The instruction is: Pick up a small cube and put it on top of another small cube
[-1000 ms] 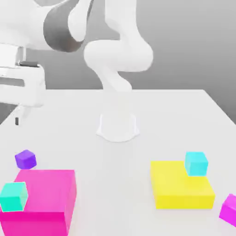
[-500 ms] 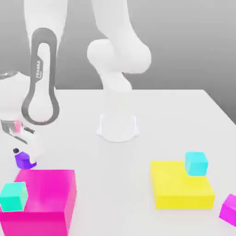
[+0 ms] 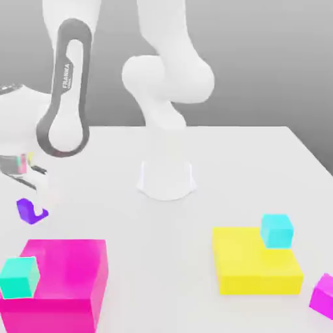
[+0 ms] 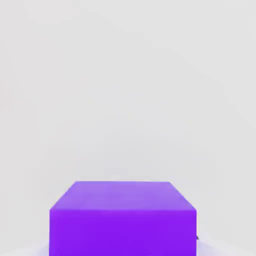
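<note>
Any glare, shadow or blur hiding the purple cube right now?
Exterior view: the purple cube is partly covered by the pale, smeared-looking gripper, so its outline is incomplete; lighting is flat and soft. Hand view: the cube is crisp, evenly lit, no glare, with a faint shadow at its base.

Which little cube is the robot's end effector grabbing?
The small violet-purple cube at the exterior view's left, gripped by the end effector. The teal cubes sit on big blocks; the magenta one lies far right.
</note>
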Controlling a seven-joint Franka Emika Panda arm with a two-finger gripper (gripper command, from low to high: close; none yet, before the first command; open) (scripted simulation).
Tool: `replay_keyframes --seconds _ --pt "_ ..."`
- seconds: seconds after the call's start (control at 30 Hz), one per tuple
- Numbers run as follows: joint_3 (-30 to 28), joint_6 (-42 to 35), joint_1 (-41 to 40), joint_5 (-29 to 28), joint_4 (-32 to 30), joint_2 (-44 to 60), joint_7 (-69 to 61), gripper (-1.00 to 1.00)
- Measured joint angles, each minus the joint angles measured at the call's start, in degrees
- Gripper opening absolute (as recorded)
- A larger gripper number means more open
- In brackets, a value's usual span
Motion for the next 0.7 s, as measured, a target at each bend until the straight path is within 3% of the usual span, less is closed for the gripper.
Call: replay_keyframes --seconds 0.4,0.5,0.53,0.7 --pt "6.72 -24.49 16.38 -4.52 24.41 -0.47 29.62 -1.00" --pt "7.33 -21.27 16.76 -2.66 25.10 3.65 30.41 -1.00" --pt "7.60 -19.24 16.57 -1.81 24.71 5.38 29.97 1.00" --pt "7.60 -19.24 16.57 -1.81 24.71 5.38 29.97 1.00"
